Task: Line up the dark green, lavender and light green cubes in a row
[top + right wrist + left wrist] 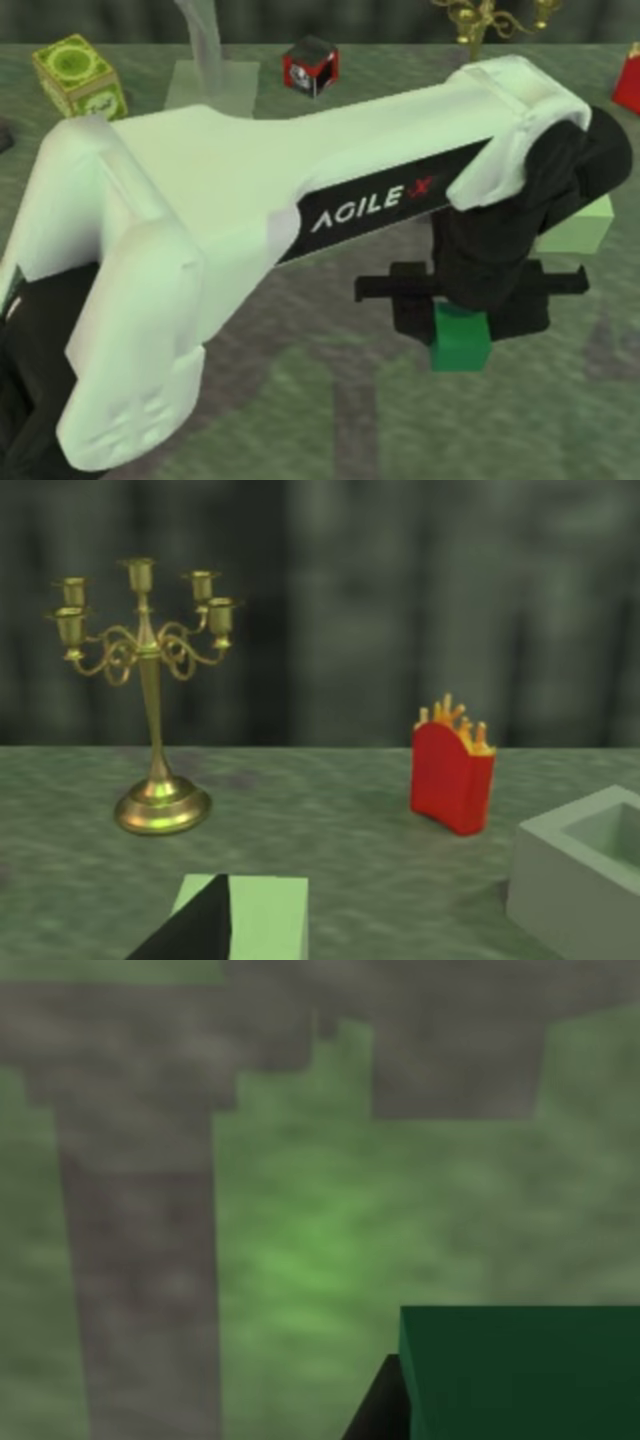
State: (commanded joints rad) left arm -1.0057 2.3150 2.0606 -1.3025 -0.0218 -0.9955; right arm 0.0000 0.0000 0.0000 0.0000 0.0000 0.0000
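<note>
The left pincer hangs over the right-centre of the worktop, reached across by the long white AgileX arm, and it appears clamped on the dark green cube. Only the lower part of the cube shows below the black finger bar, and the left wrist view shows its flat green top close against a dark finger edge, so a firm hold is my best reading rather than a certainty. Whether the cube rests on the worktop or is lifted clear I cannot tell.

The light green cube sits just behind and to the right, half hidden by the wrist. Bringing the small cube in beside it fits building the row here, with the pale one as the anchor. The lavender cube is not visible in any view.

The right pincer is out of the top view; its wrist camera shows one dark finger over the light green cube, facing a brass candelabra, a red carton of fries and a grey tray. Its opening cannot be judged.
</note>
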